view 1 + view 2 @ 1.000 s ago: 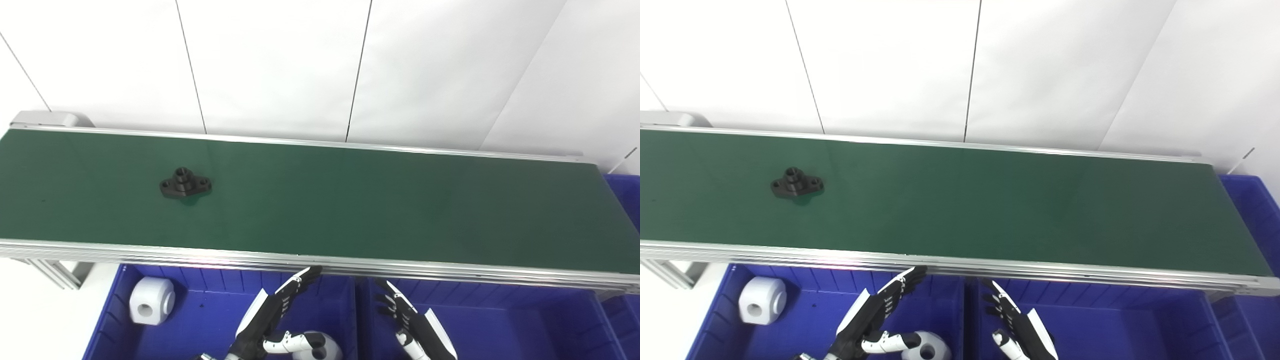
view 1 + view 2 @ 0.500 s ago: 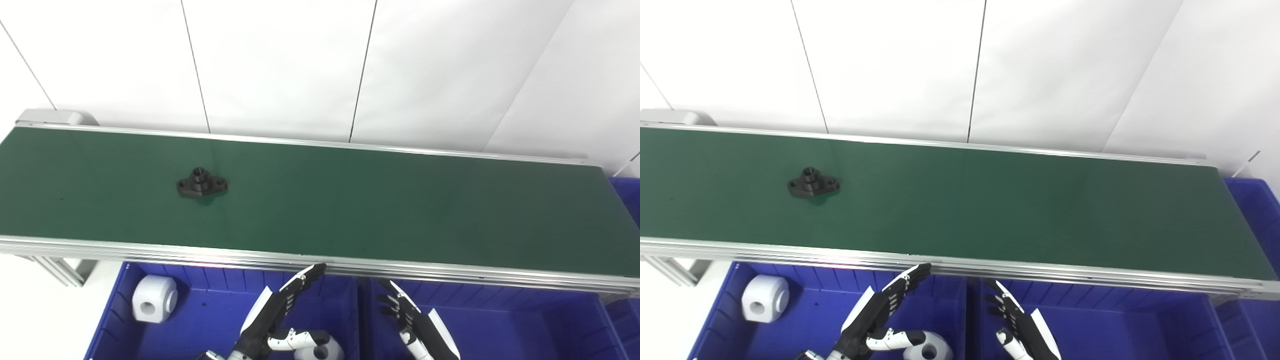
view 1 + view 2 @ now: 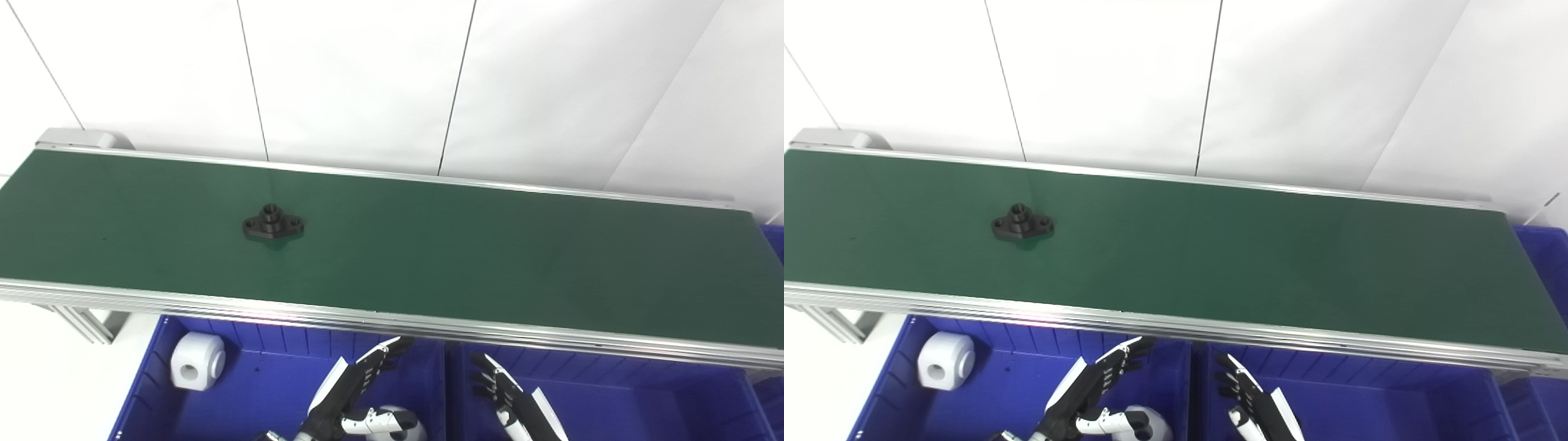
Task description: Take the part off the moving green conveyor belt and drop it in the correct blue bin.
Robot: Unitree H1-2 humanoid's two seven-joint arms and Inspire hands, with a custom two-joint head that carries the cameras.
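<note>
While the long dark-green conveyor belt (image 3: 465, 257) with its silver aluminium side rails runs across the left eye view, the small black flanged part (image 3: 273, 225), a raised hub in the middle and a bolt hole in each ear, sits flat on the belt left of centre, about midway between the far and near rails and touching nothing else. Below the near rail is a blue plastic bin (image 3: 269, 392) on the left, and in its far-left corner lies a white blocky part with a round bore (image 3: 197, 369). The left hand (image 3: 358, 392) hangs over this bin near its right wall, fingers apart and stretched toward the rail, holding nothing, with another white rounded part (image 3: 404, 429) just beneath it at the bottom edge. The right hand (image 3: 511, 401) hovers over the second blue bin (image 3: 643, 398) next door, fingers also spread and empty. Over to the right eye view, and the black part (image 3: 1023, 225) is again on the left half of the belt (image 3: 1249, 263), well apart from both hands. The left hand (image 3: 1093, 392) is spread loose above the left bin (image 3: 1010, 392), and the right hand (image 3: 1252, 401) is splayed, grasping nothing, above the right bin (image 3: 1384, 404). A white panelled wall (image 3: 1176, 79) stands behind the far rail.
</note>
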